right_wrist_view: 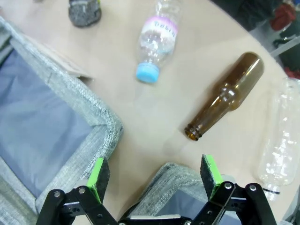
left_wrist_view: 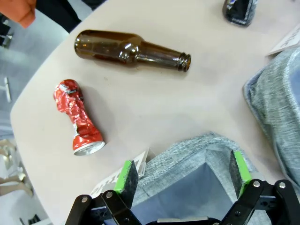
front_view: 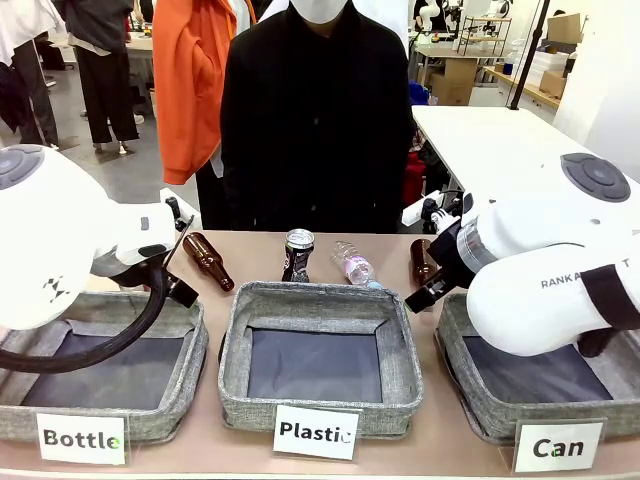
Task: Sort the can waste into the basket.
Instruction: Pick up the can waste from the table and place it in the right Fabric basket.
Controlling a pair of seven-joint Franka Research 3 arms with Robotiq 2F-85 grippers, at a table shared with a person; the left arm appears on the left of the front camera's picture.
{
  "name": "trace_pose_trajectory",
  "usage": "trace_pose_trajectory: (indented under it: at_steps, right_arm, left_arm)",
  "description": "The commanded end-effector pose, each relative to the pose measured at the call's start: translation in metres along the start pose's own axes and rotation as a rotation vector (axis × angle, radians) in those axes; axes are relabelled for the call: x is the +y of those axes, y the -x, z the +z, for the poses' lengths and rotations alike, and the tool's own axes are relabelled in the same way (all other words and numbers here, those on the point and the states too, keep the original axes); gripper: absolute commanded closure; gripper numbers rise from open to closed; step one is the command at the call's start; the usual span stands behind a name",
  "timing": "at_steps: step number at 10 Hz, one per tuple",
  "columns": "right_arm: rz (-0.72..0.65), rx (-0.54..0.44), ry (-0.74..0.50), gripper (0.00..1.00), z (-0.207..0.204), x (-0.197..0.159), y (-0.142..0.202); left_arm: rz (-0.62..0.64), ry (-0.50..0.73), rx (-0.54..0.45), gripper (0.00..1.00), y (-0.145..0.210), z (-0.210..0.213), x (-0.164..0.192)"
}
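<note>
Black can (front_view: 297, 255): upright on desk, well left of Can basket (front_view: 480, 405).
Red can (left_wrist_view: 77, 117): crushed, lying on desk, outside Can basket.
Left jaws, right jaws: apart, empty.
Progress: apparently none sorted; both remain.

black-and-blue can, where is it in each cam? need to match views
Front: black-and-blue can upright mid-table, just behind the Plastic basket.
Left wrist: can at the top right corner, cut by the edge.
Right wrist: can at the top left, cut by the edge.
Shared landmark: Plastic basket, right side in left wrist, left side in right wrist.
</note>
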State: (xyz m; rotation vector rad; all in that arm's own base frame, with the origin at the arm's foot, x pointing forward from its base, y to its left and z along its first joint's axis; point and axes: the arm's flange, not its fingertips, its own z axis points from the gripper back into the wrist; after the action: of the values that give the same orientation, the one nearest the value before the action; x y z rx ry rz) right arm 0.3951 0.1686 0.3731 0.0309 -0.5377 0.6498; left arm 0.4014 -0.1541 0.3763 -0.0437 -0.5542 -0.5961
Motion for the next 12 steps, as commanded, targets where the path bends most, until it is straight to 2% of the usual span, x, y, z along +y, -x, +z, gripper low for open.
trace_pose_trajectory:
  at_steps: [1,2,3,5,6,7,9,11,12]
  right_arm:
    - [-0.136,0.156,-0.102,0.00,0.046,-0.003,-0.017]
    - [-0.240,0.208,-0.168,0.00,0.081,-0.007,-0.024]
    - [-0.296,0.191,-0.204,0.00,0.115,-0.015,-0.019]
    - [-0.356,0.041,-0.414,0.00,0.184,-0.047,0.019]
    - [-0.447,-0.062,-0.457,0.00,0.212,-0.069,0.045]
    - [-0.539,-0.170,-0.468,0.00,0.234,-0.093,0.077]
    - [-0.740,-0.348,-0.494,0.00,0.252,-0.135,0.144]
    - [-0.902,-0.456,-0.514,0.00,0.249,-0.162,0.197]
    - [-0.982,-0.526,-0.536,0.00,0.243,-0.170,0.218]
  left_arm:
    - [0.066,0.119,-0.047,0.00,-0.014,0.062,-0.002]
    - [0.118,0.189,0.017,0.00,-0.023,0.101,-0.010]
    - [0.139,0.308,0.000,0.00,-0.019,0.135,-0.014]
    - [0.217,0.537,0.009,0.00,0.014,0.178,0.015]
    - [0.317,0.635,-0.025,0.00,0.042,0.195,0.045]
    - [0.459,0.696,-0.100,0.00,0.082,0.205,0.078]
    - [0.887,0.765,-0.332,0.00,0.177,0.212,0.152]
    - [1.132,0.782,-0.472,0.00,0.265,0.198,0.178]
    - [1.206,0.835,-0.521,0.00,0.288,0.183,0.192]
